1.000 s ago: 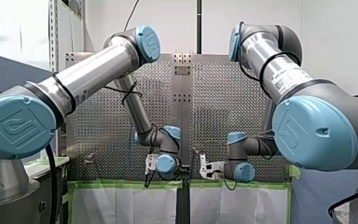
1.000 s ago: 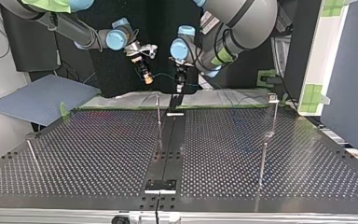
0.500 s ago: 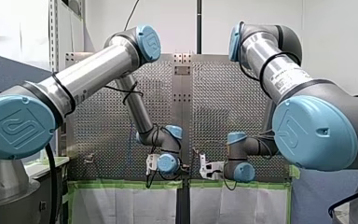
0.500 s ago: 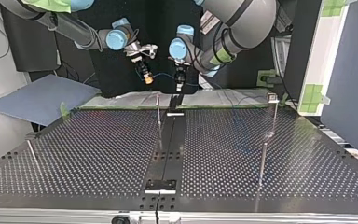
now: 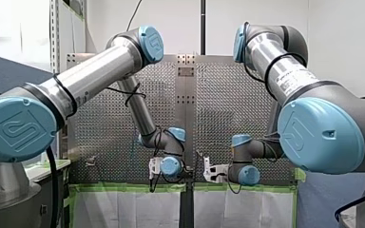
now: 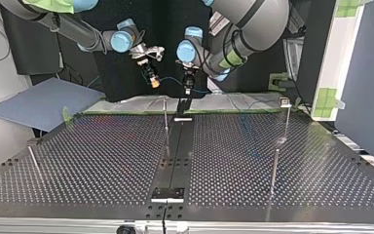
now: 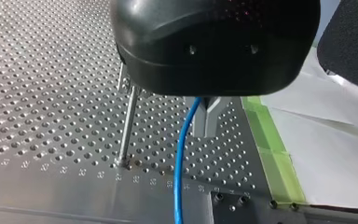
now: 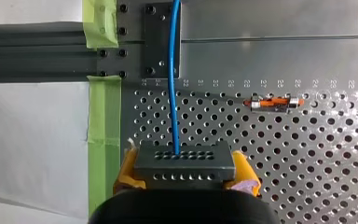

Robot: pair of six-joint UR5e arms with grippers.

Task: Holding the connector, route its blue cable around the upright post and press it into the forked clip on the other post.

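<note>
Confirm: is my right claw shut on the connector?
Shut: yellow pads of the right claw grip the connector; blue cable exits ahead.

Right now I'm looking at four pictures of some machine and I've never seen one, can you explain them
These are two silver-and-blue robot arms at a perforated metal table. One picture looks over their shoulders: my left arm at its left, my right arm at its right. Another faces them from across the table, so sides swap. The other two come from cameras on the wrists. Thin upright metal posts stand on the table. My right tool grips a grey block connector with rows of holes between yellow pads. A thin blue cable runs out of it and passes close by my left tool; whether that one grips it, I cannot tell.
</note>
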